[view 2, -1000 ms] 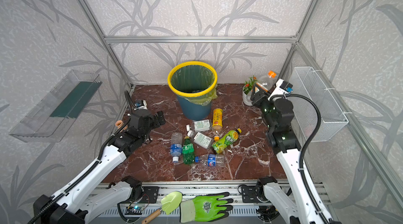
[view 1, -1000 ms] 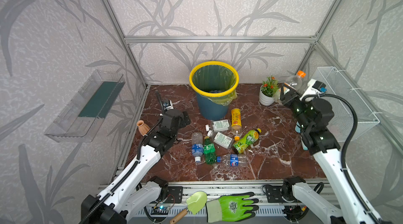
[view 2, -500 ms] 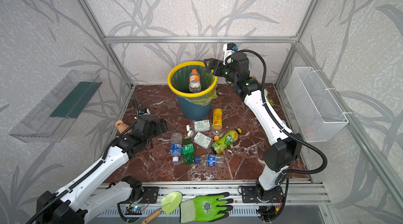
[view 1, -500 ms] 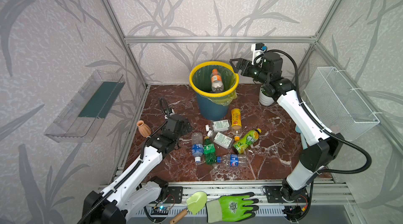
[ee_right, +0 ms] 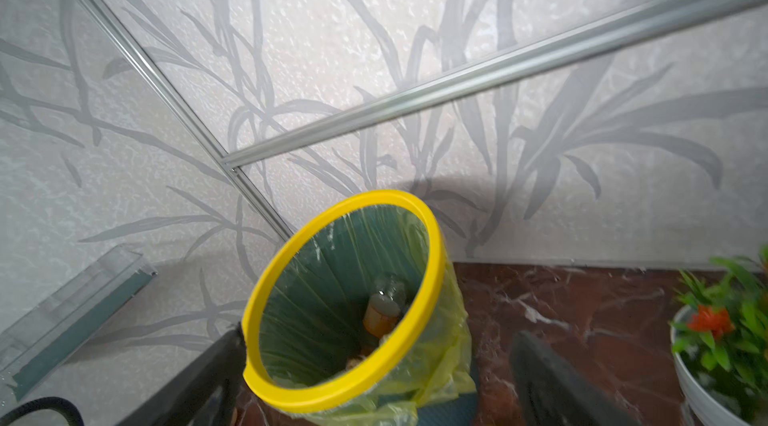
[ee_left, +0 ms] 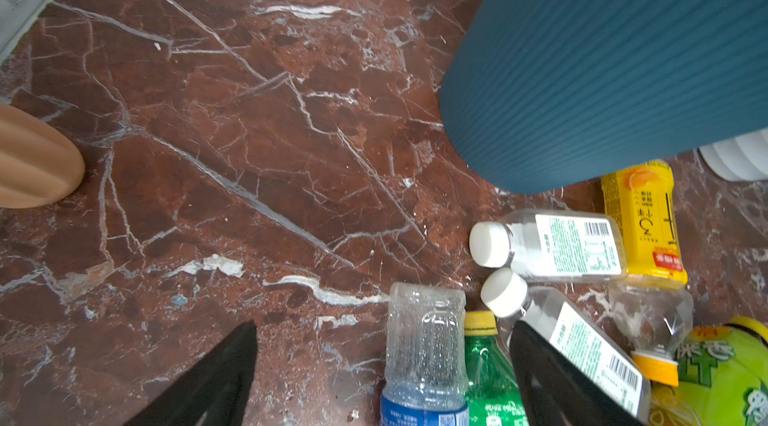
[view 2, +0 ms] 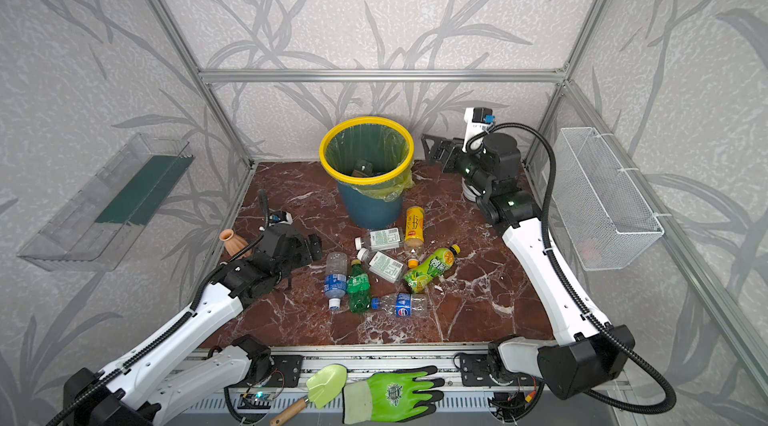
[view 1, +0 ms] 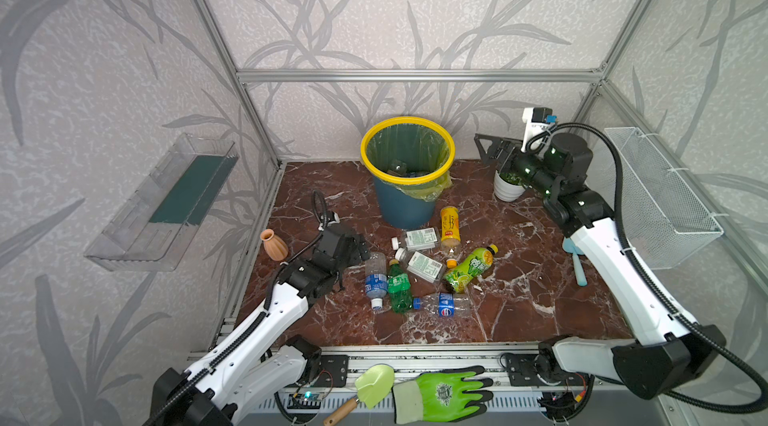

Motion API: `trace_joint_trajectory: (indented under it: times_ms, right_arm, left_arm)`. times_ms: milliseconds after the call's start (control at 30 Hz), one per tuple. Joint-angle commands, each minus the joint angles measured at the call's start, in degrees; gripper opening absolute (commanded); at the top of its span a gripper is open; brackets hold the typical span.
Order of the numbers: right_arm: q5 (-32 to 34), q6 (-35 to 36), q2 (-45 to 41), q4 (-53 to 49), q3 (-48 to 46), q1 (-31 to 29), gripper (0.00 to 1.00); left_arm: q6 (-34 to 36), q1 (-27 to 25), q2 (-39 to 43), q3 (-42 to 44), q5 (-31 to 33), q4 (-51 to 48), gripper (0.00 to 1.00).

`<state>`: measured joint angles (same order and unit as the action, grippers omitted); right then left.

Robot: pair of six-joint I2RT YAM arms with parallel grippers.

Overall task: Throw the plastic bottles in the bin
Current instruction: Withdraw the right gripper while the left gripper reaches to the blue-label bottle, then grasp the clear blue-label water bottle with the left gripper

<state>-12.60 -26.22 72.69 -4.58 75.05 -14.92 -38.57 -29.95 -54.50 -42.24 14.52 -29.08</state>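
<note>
Hovering low over the marble surface (view 1: 519, 299), left gripper (ee_left: 382, 326) has its jaws spread, empty. Clear blue-label bottle (ee_left: 424, 353) lies just ahead, base end between the jaws but off toward one finger, long axis in line with the reach, cap toward the near edge. Other bottles (view 1: 469, 268) are heaped beside it. Left arm clearly nearer. Farther back, bin (view 1: 399, 208) holds a few bottles. Right gripper (view 1: 484, 150) is raised beside its rim, spread, nothing held.
</note>
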Motion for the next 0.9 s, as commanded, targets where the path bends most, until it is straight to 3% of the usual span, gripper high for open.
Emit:
trace_joint_trajectory:
  times_ms: [0,167,400,600,867]
  right_arm:
    - [-1.97,-2.88,-2.74,4.26,-10.32,2.93,0.99]
    - [-2.85,-6.30,-8.01,4.56,-23.73,7.42,0.99]
    - [-0.44,-9.95,-13.04,6.22,-35.54,7.62,0.99]
    - [-0.86,-12.92,-12.44,6.94,-37.43,7.80,0.99]
    - [-2.82,-13.15,-9.67,7.35,-35.93,7.80,0.99]
  left_arm:
    - [-3.20,-3.08,-0.98,0.24,-0.30,-4.14,0.92]
    - [-8.57,-8.70,-3.49,2.92,-0.98,-3.27,0.92]
    - [-8.30,-11.27,-10.26,2.29,-5.49,-4.81,0.91]
    - [-5.51,-11.29,-16.92,-0.40,-8.56,-4.71,0.89]
    - [-5.38,-11.20,-23.55,-2.27,-7.86,-4.37,0.76]
